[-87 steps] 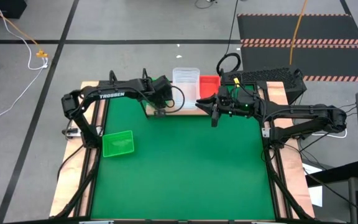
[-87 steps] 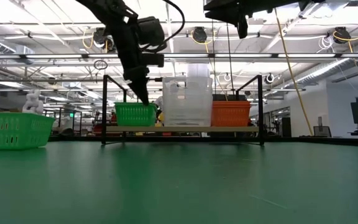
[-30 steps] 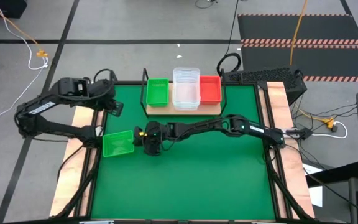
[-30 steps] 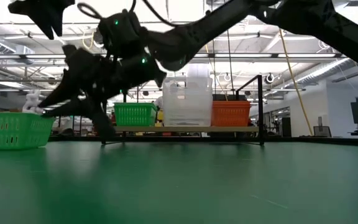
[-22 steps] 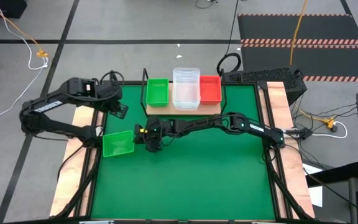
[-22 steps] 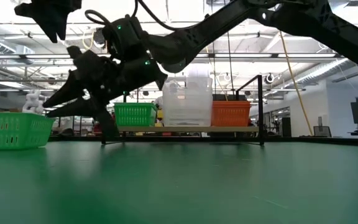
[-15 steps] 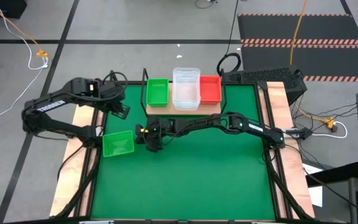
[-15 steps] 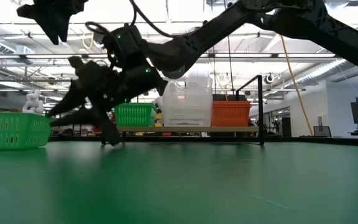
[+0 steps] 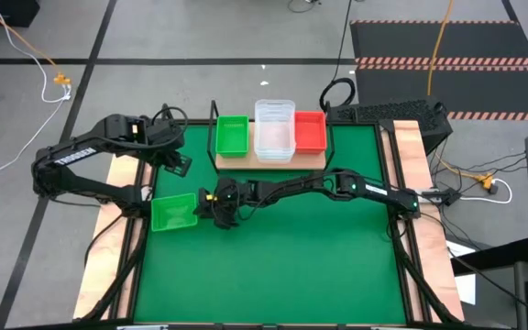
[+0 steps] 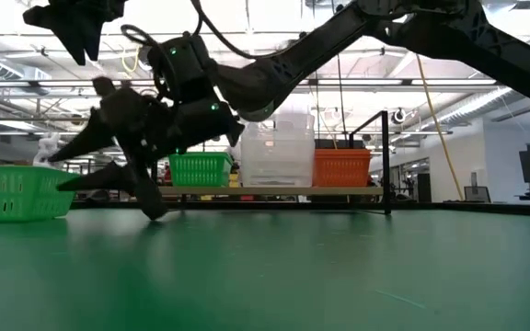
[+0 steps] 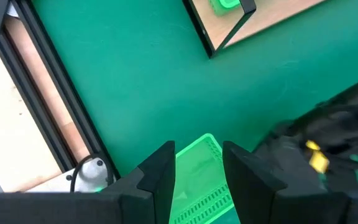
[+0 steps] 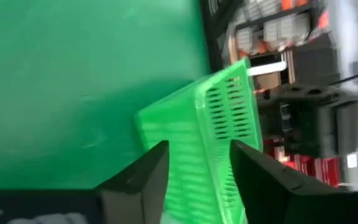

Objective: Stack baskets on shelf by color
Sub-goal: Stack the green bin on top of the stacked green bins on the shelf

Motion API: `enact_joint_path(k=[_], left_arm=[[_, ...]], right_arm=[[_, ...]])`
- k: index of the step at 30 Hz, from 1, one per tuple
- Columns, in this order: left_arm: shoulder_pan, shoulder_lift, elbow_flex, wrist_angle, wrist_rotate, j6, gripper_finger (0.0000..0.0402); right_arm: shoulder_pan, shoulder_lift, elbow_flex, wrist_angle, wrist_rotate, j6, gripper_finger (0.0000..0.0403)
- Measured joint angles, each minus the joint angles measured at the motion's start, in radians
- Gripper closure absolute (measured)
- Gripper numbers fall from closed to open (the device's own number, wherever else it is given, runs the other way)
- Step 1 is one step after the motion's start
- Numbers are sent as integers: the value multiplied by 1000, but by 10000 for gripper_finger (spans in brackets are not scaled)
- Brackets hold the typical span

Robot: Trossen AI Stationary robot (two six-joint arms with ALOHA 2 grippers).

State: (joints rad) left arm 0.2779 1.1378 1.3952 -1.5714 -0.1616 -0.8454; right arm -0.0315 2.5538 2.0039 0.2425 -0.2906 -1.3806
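right gripper (image 9: 211, 203) | jaws now opened wider, nothing held, brought closer to loose green basket (image 9: 174, 212) at 9 o'clock | pickup judged next | left gripper (image 9: 180, 163) jaws apart, empty

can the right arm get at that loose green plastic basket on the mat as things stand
Probably yes. The right gripper is stretched across the green mat, open, right beside the loose green plastic basket, with its fingers pointed at the basket wall and nothing between them.
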Motion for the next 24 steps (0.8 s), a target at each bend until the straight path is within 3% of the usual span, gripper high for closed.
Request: enact_joint_path(k=[4,8,11,19,24], left_arm=[[0,0,0,1,0,15,268],[0,0,0,0,11,41,268],[0,0,0,0,13,63,268],[4,0,0,0,12,104,268],[4,0,0,0,7,117,268]], right_arm=[[1,26,3,7,5,2,211],[5,39,3,32,22,-24,209],[6,40,3,38,27,-57,243],[5,42,2,0,28,-26,388],[16,21,1,-48,89,-18,394]])
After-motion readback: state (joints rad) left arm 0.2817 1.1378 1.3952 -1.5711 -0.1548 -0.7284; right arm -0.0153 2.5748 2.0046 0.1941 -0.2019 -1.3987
